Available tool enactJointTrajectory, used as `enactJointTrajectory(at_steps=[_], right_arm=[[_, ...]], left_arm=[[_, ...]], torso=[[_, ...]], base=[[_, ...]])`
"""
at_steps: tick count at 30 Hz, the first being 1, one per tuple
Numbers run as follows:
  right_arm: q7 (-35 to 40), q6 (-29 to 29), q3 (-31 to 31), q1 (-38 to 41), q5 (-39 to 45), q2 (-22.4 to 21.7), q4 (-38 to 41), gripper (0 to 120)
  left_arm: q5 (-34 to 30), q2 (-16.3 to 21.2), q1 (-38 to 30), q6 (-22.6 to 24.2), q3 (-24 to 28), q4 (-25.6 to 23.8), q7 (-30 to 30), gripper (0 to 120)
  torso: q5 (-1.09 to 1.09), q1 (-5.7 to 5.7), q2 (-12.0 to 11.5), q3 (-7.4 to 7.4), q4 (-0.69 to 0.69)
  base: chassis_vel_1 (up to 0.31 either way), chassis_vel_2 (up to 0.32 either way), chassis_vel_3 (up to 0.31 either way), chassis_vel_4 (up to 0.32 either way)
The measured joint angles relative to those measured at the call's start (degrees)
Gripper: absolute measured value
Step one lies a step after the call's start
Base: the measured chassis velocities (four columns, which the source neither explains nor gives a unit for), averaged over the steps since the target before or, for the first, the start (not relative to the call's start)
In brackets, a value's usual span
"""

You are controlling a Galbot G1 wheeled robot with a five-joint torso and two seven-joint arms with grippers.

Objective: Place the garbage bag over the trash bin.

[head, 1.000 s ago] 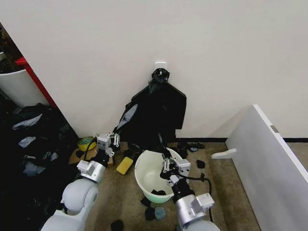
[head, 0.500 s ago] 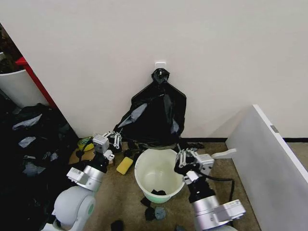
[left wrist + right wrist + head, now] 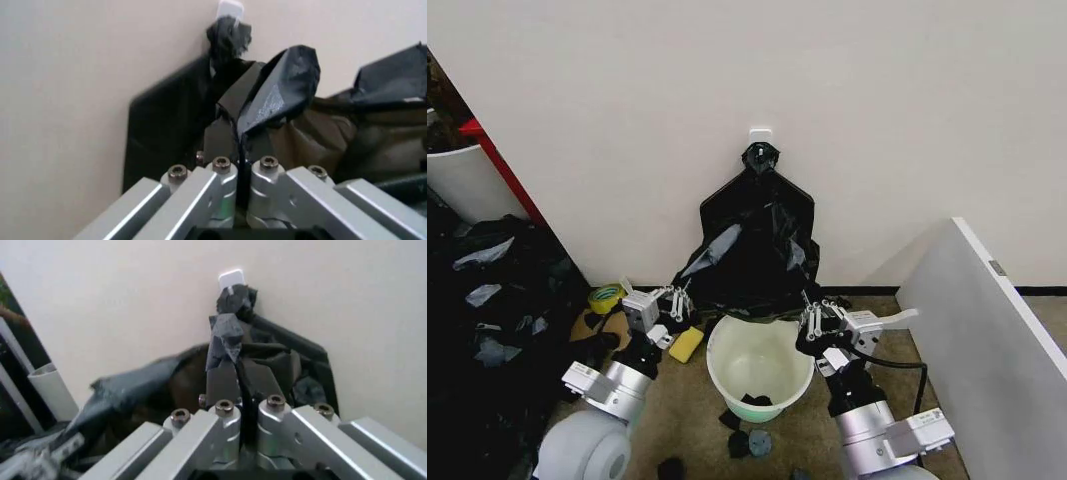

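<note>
A round white trash bin (image 3: 760, 367) with a pale green base stands on brown carpet, close to a cream wall. Its mouth is uncovered; a small black plastic scrap (image 3: 756, 400) lies inside at the bottom. Just behind the bin, between it & the wall, the glossy black garbage bag (image 3: 752, 262) is stretched wide, w/ its lower edge just above the bin's back rim.

The left gripper (image 3: 677, 299) is at the bin's back-left, fingers pinched closed on the bag's left edge; in the left wrist view (image 3: 241, 150) a fold of black film stands up between the closed fingers. The right gripper (image 3: 811, 318) is at the bin's back-right, also clamped tight on the bag's right edge; the right wrist view (image 3: 241, 390) shows a twisted strip of film rising from its fingers.

Above & behind the bin, a flat bundle of black bags (image 3: 767, 205) hangs from a white wall hook (image 3: 760, 134). A yellow sponge-like block (image 3: 685, 344) lies left of the bin, a yellow tape roll (image 3: 606, 297) farther left. More black scraps (image 3: 748, 441) lie in front of the bin. A white panel (image 3: 992, 340) leans to the bin's right.
</note>
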Motion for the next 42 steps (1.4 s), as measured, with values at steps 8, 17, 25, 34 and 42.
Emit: enactJointTrajectory(at_steps=[8,17,25,34,42], right_arm=[[3.5,-3.9,0.1,-0.4,1.7,-0.4,-0.1,0],[6.8,-7.7,-0.2,-0.3,7.0,-2.0,-0.2,0],[8.3,-9.2,-0.2,0.8,12.8,-2.8,-0.6,0],[9.8,-9.4,-1.0,0.9,18.6,-3.7,-3.7,0],[10.1,-8.1,-0.8,1.9,20.2,-3.6,-7.2,0]], left_arm=[[-3.6,-1.7,1.3,2.2,4.0,1.7,-1.8,0],[-4.2,-2.0,2.5,5.7,5.7,2.4,-6.0,0],[-2.4,-1.5,3.6,8.6,7.3,2.9,-9.4,0],[6.5,-0.3,3.7,8.5,7.5,3.1,-10.1,0],[8.6,1.9,2.2,8.0,8.2,5.4,-9.3,0]], torso=[[0.0,0.0,0.0,0.0,0.0],[0.0,0.0,0.0,0.0,-0.01],[0.0,0.0,0.0,0.0,0.0],[0.0,0.0,0.0,0.0,0.0],[0.0,0.0,0.0,0.0,0.0]], base=[[0.0,0.0,0.0,0.0],[0.0,0.0,0.0,0.0],[0.0,0.0,0.0,0.0],[0.0,0.0,0.0,0.0],[0.0,0.0,0.0,0.0]])
